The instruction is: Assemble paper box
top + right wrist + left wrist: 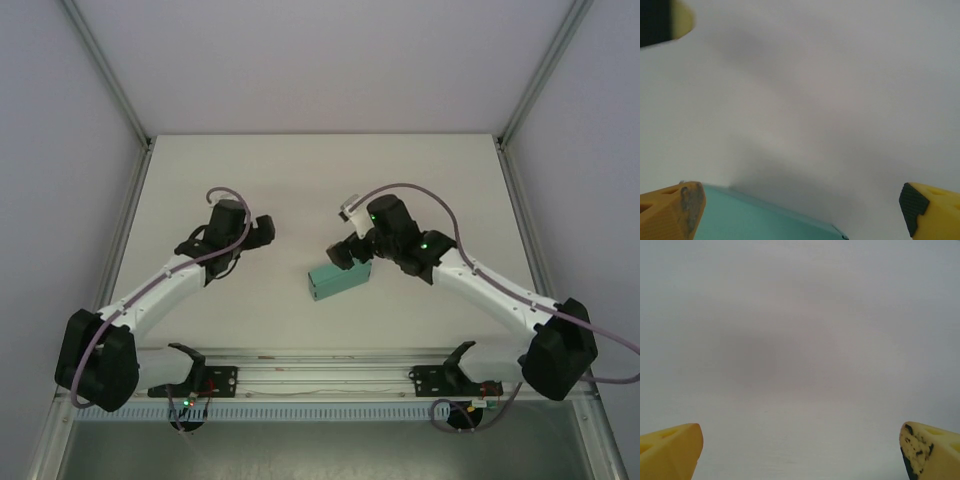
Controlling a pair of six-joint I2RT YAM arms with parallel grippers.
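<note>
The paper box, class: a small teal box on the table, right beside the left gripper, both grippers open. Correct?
No: the paper box sits beside the right gripper, not the left gripper, which is well apart from it. The top external view shows this. The rest holds: small teal box on the table, both grippers open.

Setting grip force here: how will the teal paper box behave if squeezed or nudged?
The paper box looks like thin folded card, so probably light and apt to slide on the smooth table when nudged. Its hollow walls may dent under a firm pinch. Low and flat-sided, it seems unlikely to roll.
</note>
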